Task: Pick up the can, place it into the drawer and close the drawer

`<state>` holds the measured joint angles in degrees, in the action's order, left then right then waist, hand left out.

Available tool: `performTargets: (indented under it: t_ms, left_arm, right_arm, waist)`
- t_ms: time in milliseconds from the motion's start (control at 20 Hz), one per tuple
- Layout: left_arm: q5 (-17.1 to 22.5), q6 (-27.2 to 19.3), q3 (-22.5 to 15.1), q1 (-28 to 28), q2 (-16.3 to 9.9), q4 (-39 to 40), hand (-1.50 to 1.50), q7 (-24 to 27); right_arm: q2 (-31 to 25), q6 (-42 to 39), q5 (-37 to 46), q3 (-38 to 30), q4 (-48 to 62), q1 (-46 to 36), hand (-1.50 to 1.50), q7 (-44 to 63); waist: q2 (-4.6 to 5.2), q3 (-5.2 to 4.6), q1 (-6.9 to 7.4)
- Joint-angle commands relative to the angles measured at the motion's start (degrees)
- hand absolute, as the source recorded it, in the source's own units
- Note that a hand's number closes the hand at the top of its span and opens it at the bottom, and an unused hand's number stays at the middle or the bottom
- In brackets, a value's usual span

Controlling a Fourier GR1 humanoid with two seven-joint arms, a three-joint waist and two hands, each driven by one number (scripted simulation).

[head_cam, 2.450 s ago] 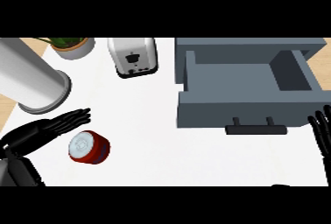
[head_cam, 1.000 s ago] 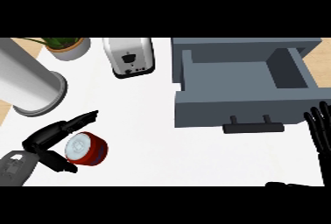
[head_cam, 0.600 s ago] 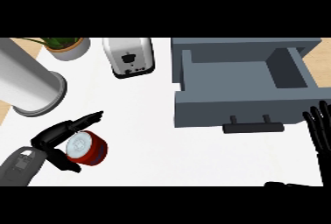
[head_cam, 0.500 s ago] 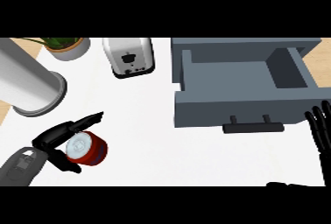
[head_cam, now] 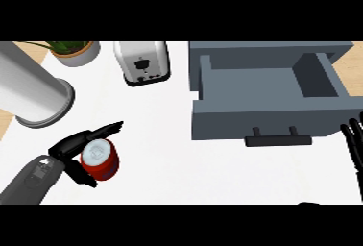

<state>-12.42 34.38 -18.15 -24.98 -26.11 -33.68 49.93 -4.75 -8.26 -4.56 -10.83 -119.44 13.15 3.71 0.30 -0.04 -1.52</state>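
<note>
Your left hand curls round the can at the counter's lower left, ready to lift it toward the open drawer, while your right hand rests open at the edge.

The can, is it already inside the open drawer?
No, the can stands on the white counter by the left hand, far from the open drawer.

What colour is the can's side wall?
Red, with a pale silver top; the small round can shows in the head view.
</note>
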Motion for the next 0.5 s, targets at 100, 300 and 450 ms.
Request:
performTargets:
  t_ms: [100, 300, 450]
  left_arm:
    - [0.5, 9.3, -2.2, -0.6, 1.4, 1.9, -1.50, 6.6]
    - [0.3, 9.2, -3.5, -1.3, 1.1, 3.3, -1.50, 9.4]
    - [-0.2, 6.1, -5.1, -0.4, 3.6, 2.1, -1.50, 8.4]
  right_arm:
    - [0.5, -1.6, -1.0, 0.4, -2.9, 3.8, -1.50, -0.4]
    - [1.1, -0.5, 0.3, 0.3, 0.3, 1.6, -1.50, -1.5]
    - [0.9, -1.1, 0.0, 0.1, -0.4, 2.7, -1.50, -1.3]
  waist:
    - [-0.20, -0.03, 0.03]
    - [0.11, -0.07, 0.24]
    - [-0.04, -0.04, 0.39]
